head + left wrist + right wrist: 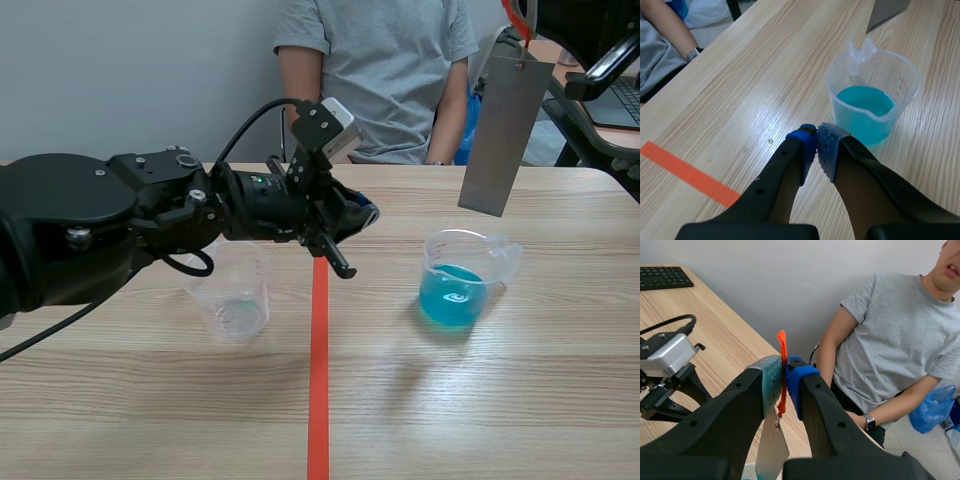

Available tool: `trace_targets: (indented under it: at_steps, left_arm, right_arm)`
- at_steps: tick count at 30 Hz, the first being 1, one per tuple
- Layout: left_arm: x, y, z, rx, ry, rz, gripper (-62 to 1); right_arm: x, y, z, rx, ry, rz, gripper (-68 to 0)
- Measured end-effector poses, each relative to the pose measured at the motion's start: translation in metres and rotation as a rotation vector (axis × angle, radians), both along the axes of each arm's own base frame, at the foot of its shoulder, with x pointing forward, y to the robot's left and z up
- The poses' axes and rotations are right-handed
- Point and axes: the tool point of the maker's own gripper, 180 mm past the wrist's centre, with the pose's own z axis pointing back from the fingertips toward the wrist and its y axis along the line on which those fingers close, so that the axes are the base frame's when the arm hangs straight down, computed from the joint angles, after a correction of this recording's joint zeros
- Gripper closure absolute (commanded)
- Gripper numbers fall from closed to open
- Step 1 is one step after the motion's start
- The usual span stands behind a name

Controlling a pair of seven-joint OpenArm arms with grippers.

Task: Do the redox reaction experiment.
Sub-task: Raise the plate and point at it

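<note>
A clear beaker [458, 283] holding blue liquid stands right of the orange tape line; in the left wrist view this beaker [872, 97] is just ahead of my fingers. A grey metal sheet [503, 130] hangs above it from an orange string [515, 20]. My right gripper [784, 375] is shut on the string [782, 367], and the sheet [771, 450] dangles under it. My left gripper [362, 216] hovers over the table's middle, shut on nothing [817, 145], to the left of the beaker. An empty clear cup [235, 292] stands under the left arm.
A person in a grey T-shirt [375, 70] sits across the table, a watch on the wrist [870, 422]. A keyboard [662, 277] lies on the desk beyond. The orange tape line [318, 380] runs down the table's middle.
</note>
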Motion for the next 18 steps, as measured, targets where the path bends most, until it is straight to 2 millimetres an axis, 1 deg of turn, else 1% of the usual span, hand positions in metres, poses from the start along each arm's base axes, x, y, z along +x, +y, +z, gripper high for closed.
trace_targets:
  at_steps: [4,11,18]
  left_arm:
    - [0.002,-0.017,0.006,-0.025,-0.001,-0.011,-5.1]
    - [-0.001,-0.035,0.009,-0.057,0.006,-0.026,-5.1]
    - [-0.004,-0.052,0.019,-0.088,-0.001,-0.049,-5.1]
  right_arm:
    - [0.0,0.0,0.0,0.0,0.0,0.0,-1.5]
    - [0.0,0.0,0.0,0.0,0.0,0.0,-1.5]
    - [0.0,0.0,0.0,0.0,0.0,0.0,-1.5]
